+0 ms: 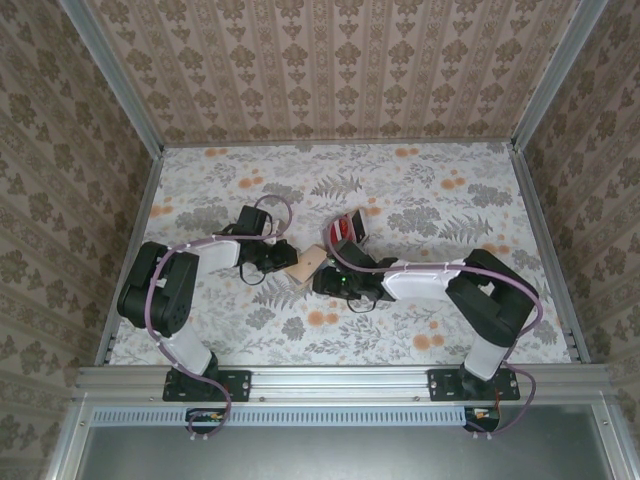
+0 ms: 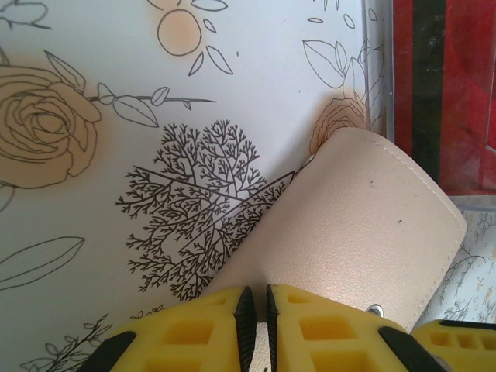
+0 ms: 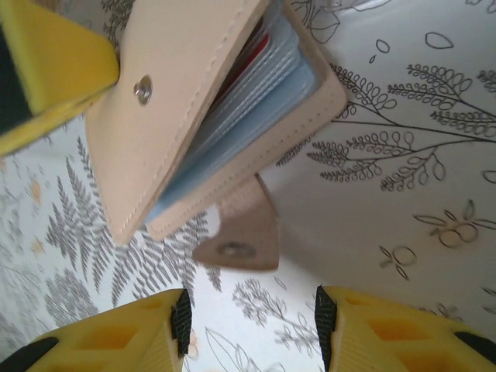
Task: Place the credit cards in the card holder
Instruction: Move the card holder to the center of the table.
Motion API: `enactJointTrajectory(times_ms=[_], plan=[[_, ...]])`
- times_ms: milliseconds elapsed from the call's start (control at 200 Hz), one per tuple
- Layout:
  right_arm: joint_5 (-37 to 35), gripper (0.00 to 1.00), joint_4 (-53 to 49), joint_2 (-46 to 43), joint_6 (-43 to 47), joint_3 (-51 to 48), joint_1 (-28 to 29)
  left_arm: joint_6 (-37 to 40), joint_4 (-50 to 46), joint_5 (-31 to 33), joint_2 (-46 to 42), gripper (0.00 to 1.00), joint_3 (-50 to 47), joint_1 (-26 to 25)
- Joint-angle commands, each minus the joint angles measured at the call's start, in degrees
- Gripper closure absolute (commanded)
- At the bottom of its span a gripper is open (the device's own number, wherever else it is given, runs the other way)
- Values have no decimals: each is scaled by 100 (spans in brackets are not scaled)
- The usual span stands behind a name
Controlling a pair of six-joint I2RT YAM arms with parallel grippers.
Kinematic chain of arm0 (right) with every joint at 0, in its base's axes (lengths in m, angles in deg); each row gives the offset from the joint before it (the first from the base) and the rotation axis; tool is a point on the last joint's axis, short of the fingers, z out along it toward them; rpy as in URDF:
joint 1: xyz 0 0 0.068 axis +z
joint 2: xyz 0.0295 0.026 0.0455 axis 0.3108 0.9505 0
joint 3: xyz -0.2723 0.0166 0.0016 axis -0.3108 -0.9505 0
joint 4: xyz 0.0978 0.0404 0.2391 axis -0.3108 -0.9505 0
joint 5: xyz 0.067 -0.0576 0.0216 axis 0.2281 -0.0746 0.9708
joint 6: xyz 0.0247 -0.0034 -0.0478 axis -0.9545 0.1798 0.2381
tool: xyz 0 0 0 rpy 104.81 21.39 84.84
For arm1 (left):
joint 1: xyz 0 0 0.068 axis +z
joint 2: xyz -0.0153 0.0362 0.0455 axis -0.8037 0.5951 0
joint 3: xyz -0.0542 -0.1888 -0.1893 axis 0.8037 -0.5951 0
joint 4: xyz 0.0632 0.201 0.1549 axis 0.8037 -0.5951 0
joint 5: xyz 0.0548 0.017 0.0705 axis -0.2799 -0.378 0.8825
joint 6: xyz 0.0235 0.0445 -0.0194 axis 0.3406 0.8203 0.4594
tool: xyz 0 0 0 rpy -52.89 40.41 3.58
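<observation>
Peeking from the card holder [image 3: 186, 108], 1 red card [image 3: 248, 56].

Overhead overview, wrist close-ups sharing card holder [image 2: 364, 232]

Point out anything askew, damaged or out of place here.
The card holder sits tilted in the left gripper, pinched at one edge, its cover gaping and its snap tab hanging loose. That suits loading rather than a fault. The credit cards lie nearby; nothing looks spilled or damaged.

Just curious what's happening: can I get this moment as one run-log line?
left gripper: shut on card holder | right gripper: open, empty | credit cards: on table
</observation>
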Motion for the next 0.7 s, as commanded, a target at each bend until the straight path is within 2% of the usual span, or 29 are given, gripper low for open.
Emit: enactJointTrajectory(times_ms=[0,80,175,695], plan=[[104,51,1306,129,-1193,-487,-40,-66,-530,315,512,82,-332,-289],[-96,51,1878,164,-1661,-781,-25,-75,-471,285,560,82,-350,-293],[-297,50,2099,159,-1890,-894,8,-62,-416,246,643,82,-344,-292],[-250,49,2410,550,-2328,-595,37,-42,-223,208,701,82,-471,-290]])
